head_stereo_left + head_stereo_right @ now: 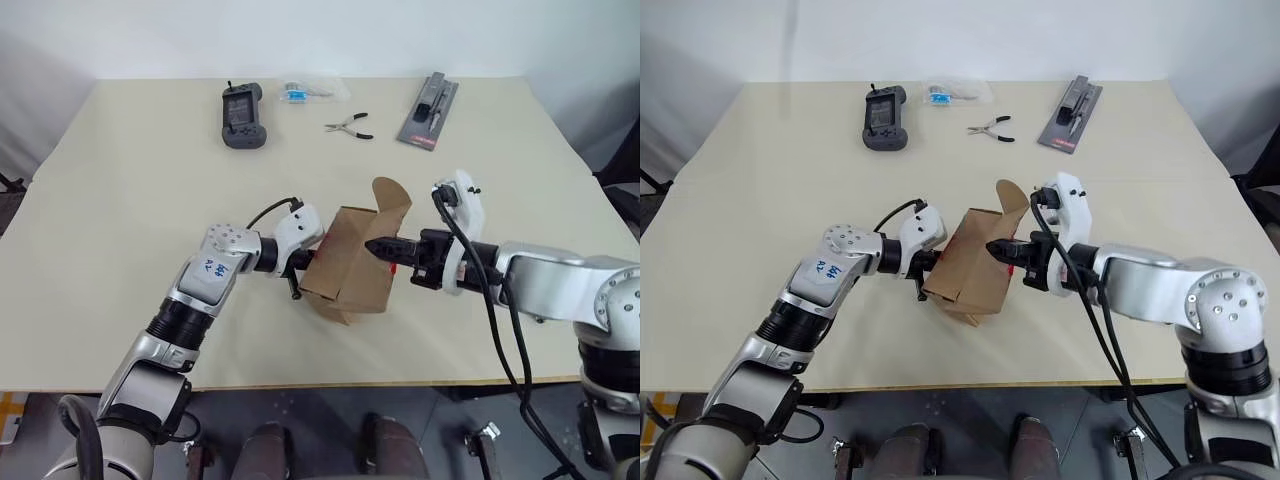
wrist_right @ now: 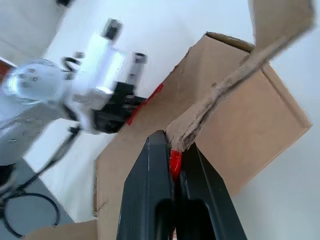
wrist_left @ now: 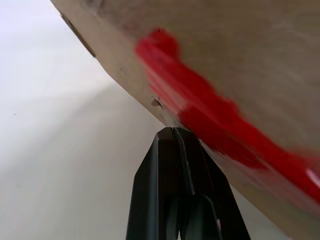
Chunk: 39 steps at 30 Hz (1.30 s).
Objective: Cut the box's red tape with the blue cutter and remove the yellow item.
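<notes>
So the box (image 1: 348, 262) was up off the table (image 1: 130, 200), tipped at an angle and pinched between both arms near the front edge. The left gripper (image 1: 297, 268) came in from the left with its two black fingers pressed together right against the box's edge. From the left wrist view the tips (image 3: 172, 137) met just under a smear of the red tape (image 3: 200, 115) that ran across the cardboard. Can't honestly say if a bit of flap was caught between them or if they were just shut and touching it.

The right gripper (image 1: 377, 246) was on the opposite side, clamped on a flap of the box. In the right wrist view the fingers (image 2: 150, 180) had squeezed the ragged cardboard edge, with a scrap of red showing between them. One flap (image 1: 392, 200) stood up curled above the box, so the top was already open on that side. A loose flap hung down at the bottom corner too.

Further back, well apart from all that, there was a row of stuff near the far edge: a black handheld controller (image 1: 243, 115), a clear plastic bag (image 1: 310, 90) with something blue inside, a pair of black-handled pliers (image 1: 349, 125), and a grey packaged tool (image 1: 430, 111) lying at a slant.
</notes>
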{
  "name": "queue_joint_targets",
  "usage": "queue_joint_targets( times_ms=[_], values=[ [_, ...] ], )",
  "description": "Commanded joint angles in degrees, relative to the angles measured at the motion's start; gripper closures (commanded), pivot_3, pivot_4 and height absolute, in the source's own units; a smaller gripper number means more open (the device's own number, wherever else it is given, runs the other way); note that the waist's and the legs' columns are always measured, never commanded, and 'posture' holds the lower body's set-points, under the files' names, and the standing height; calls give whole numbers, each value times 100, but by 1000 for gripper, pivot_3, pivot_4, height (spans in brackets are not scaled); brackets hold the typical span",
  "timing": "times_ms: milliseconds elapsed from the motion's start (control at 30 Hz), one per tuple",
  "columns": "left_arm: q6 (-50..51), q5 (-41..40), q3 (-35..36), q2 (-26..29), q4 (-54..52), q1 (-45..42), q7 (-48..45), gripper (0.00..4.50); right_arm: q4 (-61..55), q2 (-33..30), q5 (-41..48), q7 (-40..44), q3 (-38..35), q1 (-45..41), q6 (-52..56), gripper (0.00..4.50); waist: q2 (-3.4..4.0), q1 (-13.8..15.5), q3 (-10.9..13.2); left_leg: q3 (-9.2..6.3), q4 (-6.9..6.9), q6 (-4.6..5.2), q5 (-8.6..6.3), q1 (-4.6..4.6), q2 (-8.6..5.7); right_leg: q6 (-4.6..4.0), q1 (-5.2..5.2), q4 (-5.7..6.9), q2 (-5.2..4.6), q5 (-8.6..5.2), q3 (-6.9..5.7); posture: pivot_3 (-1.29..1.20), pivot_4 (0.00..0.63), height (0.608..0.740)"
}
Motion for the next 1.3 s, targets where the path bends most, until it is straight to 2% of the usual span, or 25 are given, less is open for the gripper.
queue_joint_targets(
  times_ms=[33,167,300,600,767,900,1100,1300],
  values=[
    [-92,-58,45,68,-195,-101,-114,4500,486,-416,40,154,470,-252,458,4476,0,12,0,0,0,0,0,-1,0,0,-2,0,0,0,0,0,150,740],
    [-236,-49,229,351,-9,-407,-252,4500,1154,-896,-359,614,832,-967,1114,4476,0,-23,0,4,3,1,1,-1,3,-2,-5,3,1,1,2,0,150,740],
    [-297,-164,370,493,104,-721,-411,4500,1471,-1004,-742,1283,916,-1538,1543,4476,0,-8,0,4,6,2,1,-5,3,-4,-6,1,1,1,2,0,150,740],
    [86,-1044,983,181,133,-1531,-716,4500,1764,-829,-1789,2141,863,-2044,2075,4476,-3,80,2,4,6,3,0,-28,2,3,-22,-4,0,5,-7,0,150,740],
    [-74,-952,648,-29,188,-1489,-870,4500,1785,-717,-2169,2394,735,-2074,2243,4476,-4,76,3,4,6,3,0,-27,0,6,-19,-6,0,6,-7,0,150,740],
    [-382,-620,100,-31,293,-1280,-1060,4500,1781,-604,-2420,2524,575,-2093,2368,4476,-4,50,2,6,4,3,0,-23,0,5,-20,-3,1,6,-6,0,150,740],
    [-795,-240,-360,138,548,-1128,-1389,4500,1765,-487,-2908,2765,363,-2127,2586,4476,-4,65,2,5,6,2,0,-24,0,5,-20,-3,1,6,-5,0,150,740],
    [-995,30,-516,414,544,-944,-1531,4500,1577,-443,-3556,3182,304,-2215,2824,4476,-2,33,1,6,5,2,0,-17,1,5,-19,3,1,6,-3,0,150,740]
  ],
)
